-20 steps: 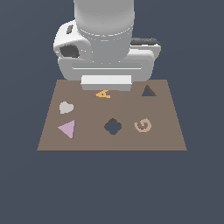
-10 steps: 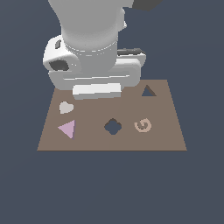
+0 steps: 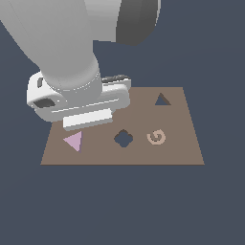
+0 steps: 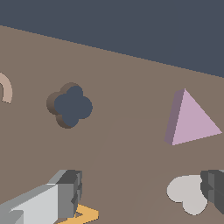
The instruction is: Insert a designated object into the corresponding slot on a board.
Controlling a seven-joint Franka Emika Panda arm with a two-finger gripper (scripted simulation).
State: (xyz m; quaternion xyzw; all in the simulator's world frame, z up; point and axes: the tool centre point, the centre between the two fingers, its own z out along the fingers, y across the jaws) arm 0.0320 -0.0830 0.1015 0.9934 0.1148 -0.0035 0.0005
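Note:
The pink-lilac triangle piece (image 3: 74,141) lies flat on the brown board (image 3: 182,148) near its front corner on the exterior view's left; it also shows in the wrist view (image 4: 190,120). The dark triangular slot (image 3: 162,99) is at the board's far corner on the exterior view's right. My gripper (image 3: 87,111) hovers over the board just behind the triangle piece. In the wrist view the gripper (image 4: 142,192) is open and empty, with its fingers (image 4: 65,192) wide apart above the board.
A dark clover-shaped hole (image 3: 123,138) and a tan spiral piece (image 3: 156,137) sit mid-board. In the wrist view a pale grey heart (image 4: 186,192) lies by one finger and an orange letter A (image 4: 83,215) by the other. The arm hides both in the exterior view.
The arm has moved forward and toward the exterior view's left. It now covers the orange A and the heart and stands just behind the pink triangle. No piece has moved.

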